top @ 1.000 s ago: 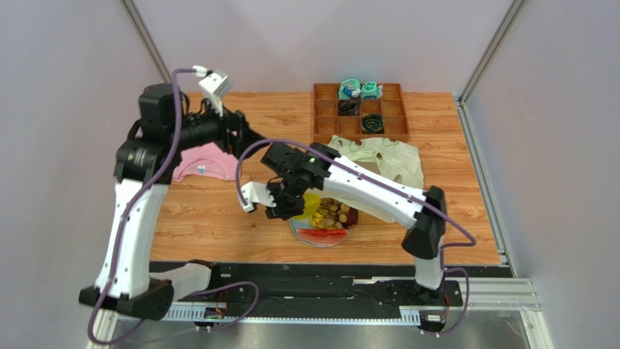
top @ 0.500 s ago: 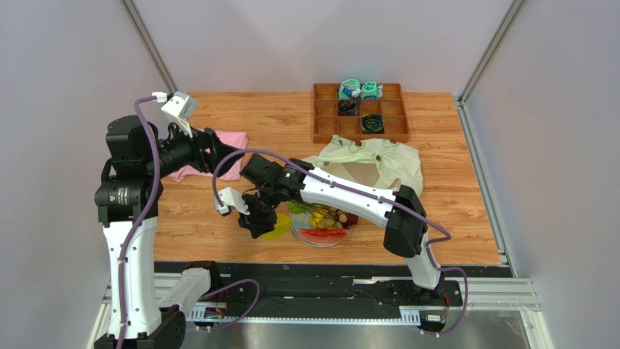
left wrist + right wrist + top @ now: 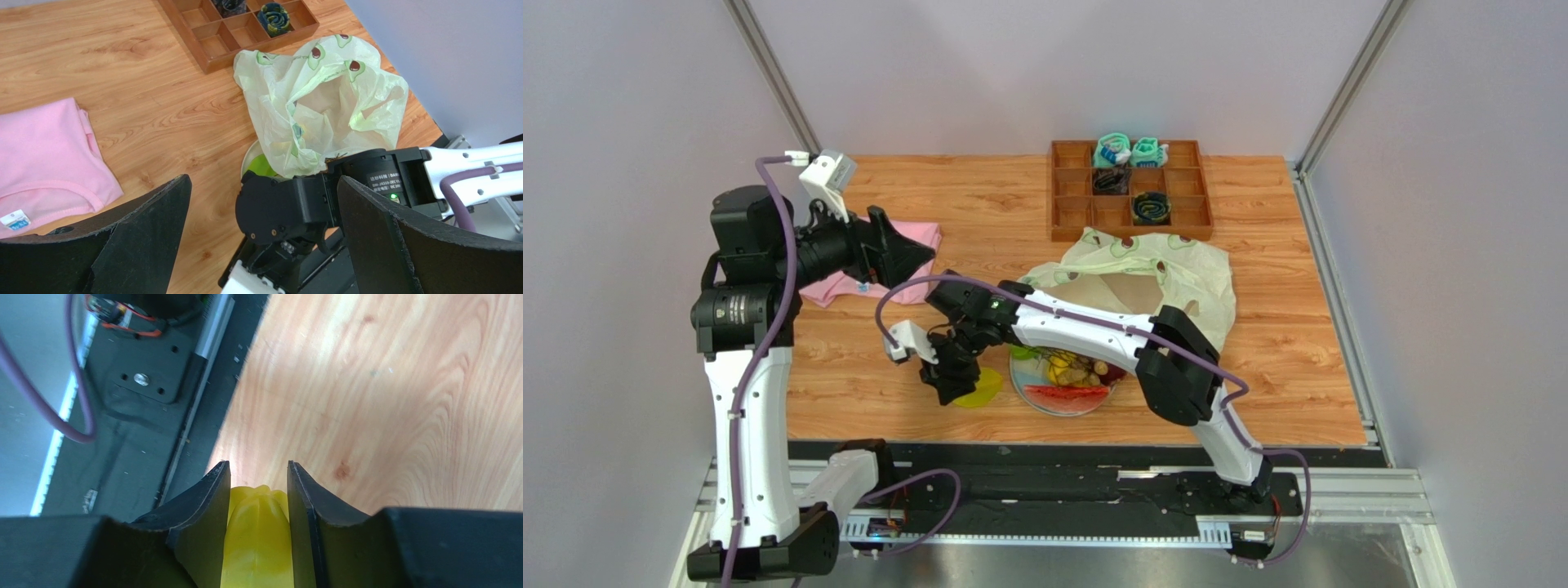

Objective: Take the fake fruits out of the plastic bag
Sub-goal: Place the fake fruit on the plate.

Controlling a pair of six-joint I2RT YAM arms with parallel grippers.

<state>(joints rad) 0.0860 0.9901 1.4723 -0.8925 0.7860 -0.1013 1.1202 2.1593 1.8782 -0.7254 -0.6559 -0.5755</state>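
My right gripper (image 3: 949, 375) is shut on a yellow ribbed fake fruit (image 3: 258, 533), held low over the wood just left of the plate (image 3: 1028, 390); in the top view that fruit (image 3: 982, 391) shows yellow-green beside the fingers. The plate holds several more fake fruits (image 3: 1078, 368), among them a red slice. The pale yellow-green plastic bag (image 3: 1161, 267) lies crumpled and open-mouthed behind the plate; in the left wrist view the bag (image 3: 319, 101) looks mostly empty. My left gripper (image 3: 913, 252) hangs raised over the left of the table, open, with nothing between its fingers (image 3: 153, 226).
A pink folded cloth (image 3: 49, 159) lies at the left under the left arm. A brown wooden tray (image 3: 1130, 186) with teal and black items stands at the back. The table's front edge and black rail (image 3: 153, 386) are close to the right gripper.
The right gripper carried the yellow fruit from over the plate leftward and down to the table beside it. The left arm swung back to the left, uncovering part of the pink cloth.
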